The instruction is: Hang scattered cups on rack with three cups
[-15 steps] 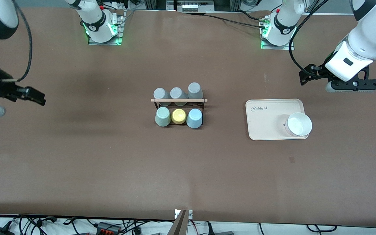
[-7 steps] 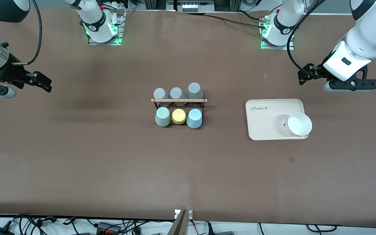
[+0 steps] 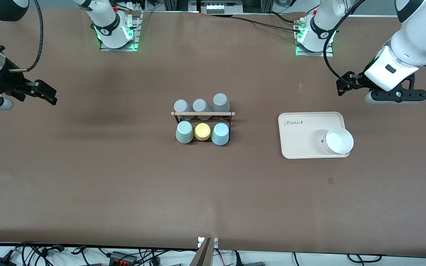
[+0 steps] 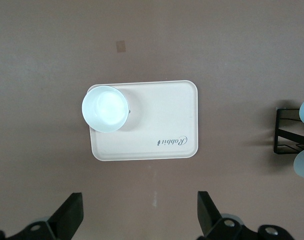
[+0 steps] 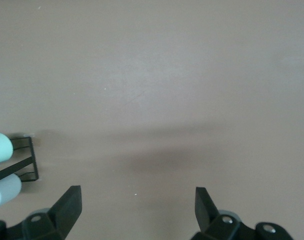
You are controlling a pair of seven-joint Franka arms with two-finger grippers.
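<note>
A: Where do we stand with the cups?

B: We count 6 on the rack (image 3: pixel 202 114). The sage-green cup (image 3: pixel 184 132) sits at the right arm's end of the row nearer the front camera, the light blue cup (image 3: pixel 220 133) at the left arm's end, and the yellow cup (image 3: pixel 202 131) between them. 3 grey cups (image 3: pixel 200 105) fill the farther row. All look upside down on their pegs, so we judge the hanging done.

A: And our grippers?

B: The right gripper (image 5: pixel 134 202) hangs over bare table, well apart from the rack, toward the right arm's end; its fingers are spread wide with nothing between them. The left gripper (image 4: pixel 140 210) is just as wide and empty, over bare table next to the beige tray (image 3: pixel 301 147) (the white bowl (image 3: pixel 339 140) stands on that tray's corner).

A: If a cup needed reseating, which arm goes?

B: We see no cup off the rack, so we expect no further reach. The rack's wooden rod runs from one arm's end of the table to the other. The sage-green cup lies toward the right gripper and the light blue toward the left. In the front view the left gripper looks slightly closer to the rack, though the tray stands between them.
</note>
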